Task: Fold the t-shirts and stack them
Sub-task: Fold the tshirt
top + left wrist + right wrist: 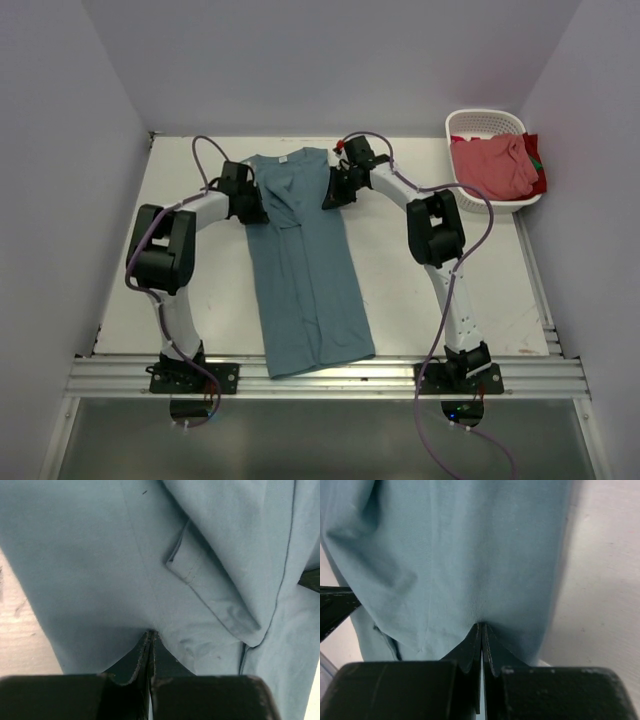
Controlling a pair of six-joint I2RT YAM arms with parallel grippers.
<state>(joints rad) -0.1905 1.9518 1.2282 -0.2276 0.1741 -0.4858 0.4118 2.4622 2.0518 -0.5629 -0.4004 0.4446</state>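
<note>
Clamped shut on both shoulder edges of the dusty teal-blue cloth t-shirt (pixel 305 270), folded into a long strip down the white counter (pixel 420 290): left end effector (pixel 151 636), right end effector (pixel 481 627). Probably light and limp; best held at folded edges

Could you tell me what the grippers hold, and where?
The left gripper and right gripper each pinch the teal-blue cloth t-shirt at a side edge near the collar.
</note>
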